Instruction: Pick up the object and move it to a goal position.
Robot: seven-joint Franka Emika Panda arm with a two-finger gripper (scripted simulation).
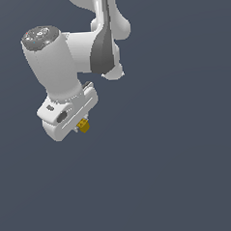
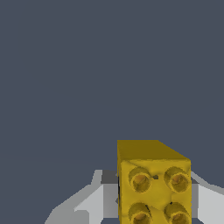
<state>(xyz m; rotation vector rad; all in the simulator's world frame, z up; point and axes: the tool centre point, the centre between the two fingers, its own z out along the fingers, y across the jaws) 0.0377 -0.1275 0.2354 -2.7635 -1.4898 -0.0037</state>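
Note:
The object (image 1: 83,125) is a tiny mustard-yellow blocky piece that peeks out just under the white hand of my arm in the exterior view. In the wrist view it (image 2: 153,183) fills the lower middle, with several round studs on the face toward the camera. My gripper (image 1: 81,123) sits directly over it. Grey-white fingers (image 2: 92,201) flank the block on both sides and press against it. The fingertips themselves are just visible in the exterior view below the hand.
A plain dark blue-grey surface (image 1: 179,171) fills both views. The arm's white links (image 1: 60,58) stretch from the top of the exterior view down to the hand.

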